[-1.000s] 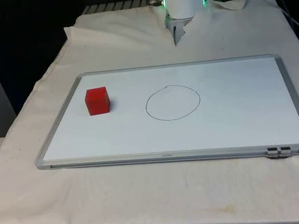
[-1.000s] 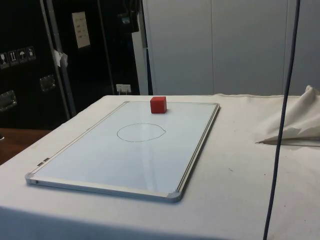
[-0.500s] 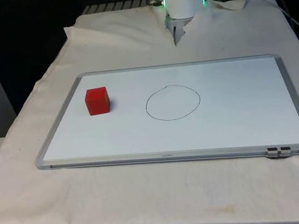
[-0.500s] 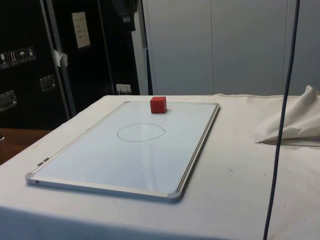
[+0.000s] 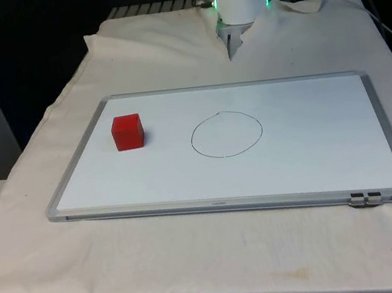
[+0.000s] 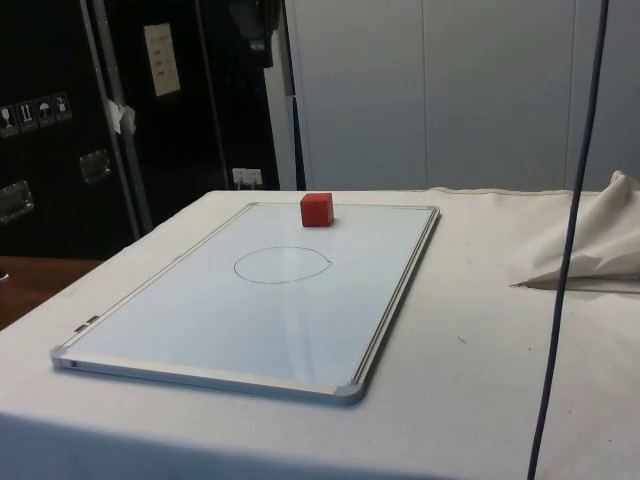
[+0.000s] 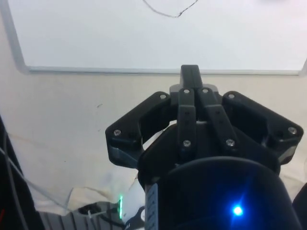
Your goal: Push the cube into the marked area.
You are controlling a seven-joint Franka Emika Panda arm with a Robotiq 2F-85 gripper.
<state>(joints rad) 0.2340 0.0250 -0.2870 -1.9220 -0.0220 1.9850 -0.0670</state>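
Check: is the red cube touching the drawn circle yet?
Apart. The front view shows bare whiteboard between the red cube and the drawn circle; the side view shows the same gap.

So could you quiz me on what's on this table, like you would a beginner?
1. True or false: the red cube lies inside the drawn circle.
2. The cube rests on: A) the white cloth; B) the whiteboard; C) a plate.
3. Fill in: in the front view, the cube sits to the circle's ____.

Key: 1 false, it lies apart from the circle; 2 B; 3 left.
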